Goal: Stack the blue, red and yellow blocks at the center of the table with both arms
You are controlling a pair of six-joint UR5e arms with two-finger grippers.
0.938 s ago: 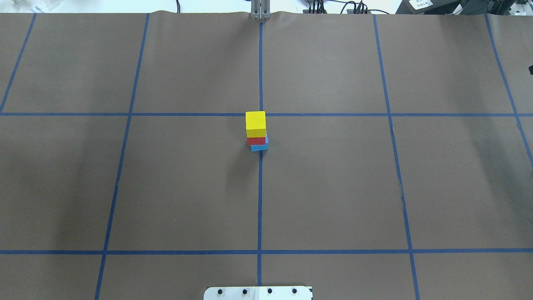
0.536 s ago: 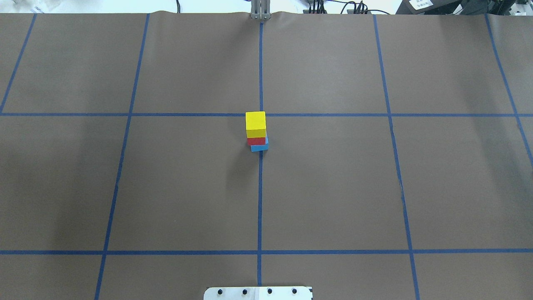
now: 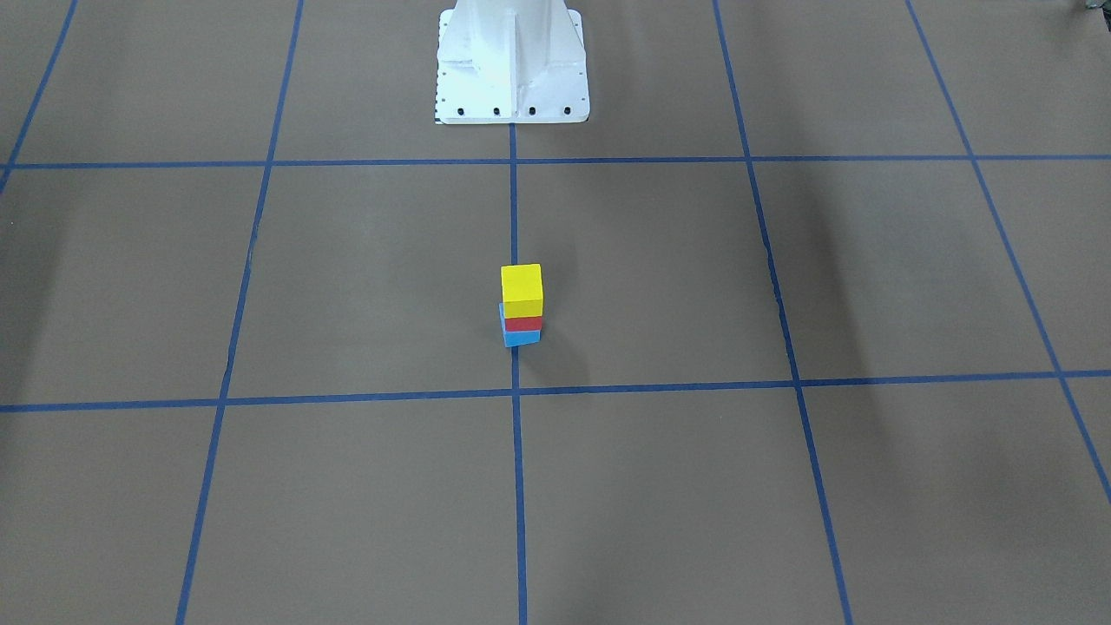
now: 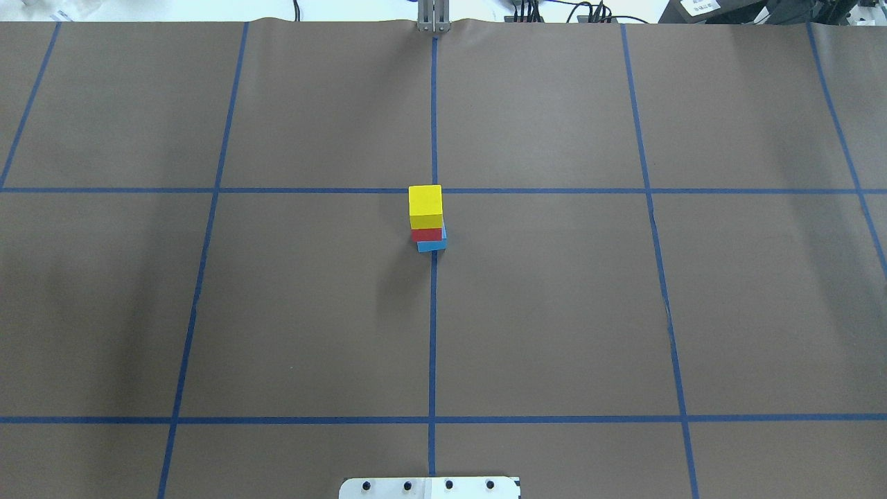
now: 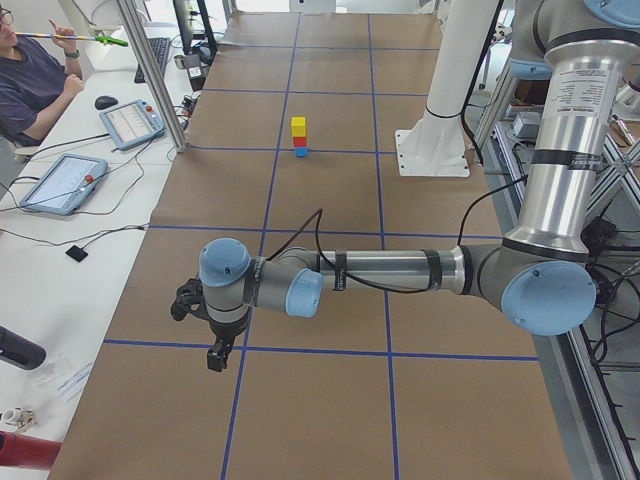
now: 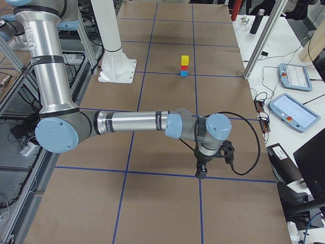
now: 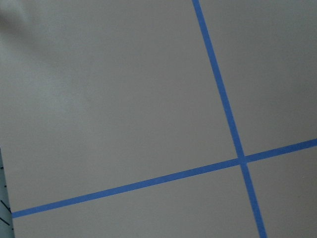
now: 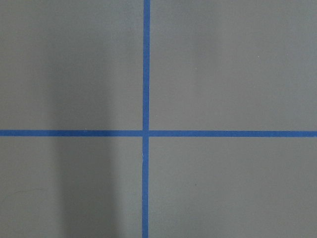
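Blocks are at worktop (image 4: 554, 312) centre, on the middle blue tape line (image 4: 433, 333): blue block (image 4: 432, 245) at the bottom, red block (image 4: 426, 235) on it, yellow block (image 4: 425, 201) on top, each touching the next.

Handling (my guess): small, stiff cubes, light, smooth-faced, not fragile. If I had to take one, I'd come from above and pinch two opposite flat side faces at mid-height, squared to the faces and not on the corners. The stack (image 3: 522, 308) itself looks easy to tip, so no side nudges.

Orientation: the stack's long axis is vertical, standing upright w/ no lean I can see. Single blocks are approx. cubes, so no long axis of their own. Red and yellow sit square to the grid. Blue is twisted a little about the vertical, w/ one corner poking out from under red.

My left gripper (image 5: 218, 355) and right gripper (image 6: 201, 170) hang over bare worktop near opposite ends, well apart from the blocks. Apart or together: can't tell from these side views, and the wrist cams show only worktop and tape.
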